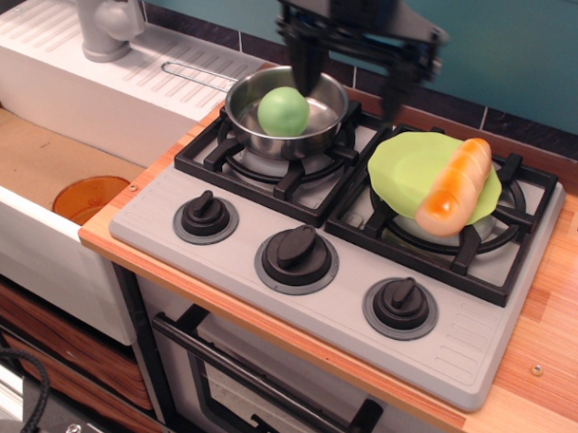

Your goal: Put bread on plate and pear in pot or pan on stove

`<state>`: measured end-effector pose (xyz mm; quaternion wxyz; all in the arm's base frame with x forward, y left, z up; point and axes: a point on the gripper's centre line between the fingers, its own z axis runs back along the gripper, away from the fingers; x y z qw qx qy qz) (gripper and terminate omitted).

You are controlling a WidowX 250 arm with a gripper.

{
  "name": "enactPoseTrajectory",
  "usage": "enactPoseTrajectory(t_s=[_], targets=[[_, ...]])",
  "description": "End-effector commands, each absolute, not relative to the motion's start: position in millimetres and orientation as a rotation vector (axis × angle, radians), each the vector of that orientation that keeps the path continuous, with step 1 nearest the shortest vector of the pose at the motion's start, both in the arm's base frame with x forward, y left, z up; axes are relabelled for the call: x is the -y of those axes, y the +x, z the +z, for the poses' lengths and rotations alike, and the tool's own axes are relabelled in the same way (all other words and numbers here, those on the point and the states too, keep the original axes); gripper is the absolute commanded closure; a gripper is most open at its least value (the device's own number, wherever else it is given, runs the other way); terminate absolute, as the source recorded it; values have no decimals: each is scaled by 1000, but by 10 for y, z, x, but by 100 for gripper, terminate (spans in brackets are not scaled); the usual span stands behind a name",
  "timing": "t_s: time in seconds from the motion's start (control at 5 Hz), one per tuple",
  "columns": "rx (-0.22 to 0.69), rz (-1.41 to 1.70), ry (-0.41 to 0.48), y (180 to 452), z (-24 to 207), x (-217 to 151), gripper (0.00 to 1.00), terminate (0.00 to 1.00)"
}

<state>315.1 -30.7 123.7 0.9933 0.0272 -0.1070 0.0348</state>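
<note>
The light-green pear lies inside the steel saucepan on the back-left burner of the grey stove. The pan's thin wire handle points left over the sink's drainboard. The glossy yellow-orange bread lies across the right side of the lime-green plate on the right burner, tilted over the plate's edge. My gripper is open and empty, above and just right of the pan, its two dark fingers spread wide apart.
Three black knobs line the stove's front. A white sink unit with a grey tap stands at the left. An orange bowl sits inside it. Wooden counter runs along the right.
</note>
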Motion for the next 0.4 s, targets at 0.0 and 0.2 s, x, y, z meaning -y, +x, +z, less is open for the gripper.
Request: enactPoseTrajectory(t_s=[0.0,0.2], targets=[[292,78,28,3131,1461,572,0,0],[296,80,-27,3243,1403,539,0,100]])
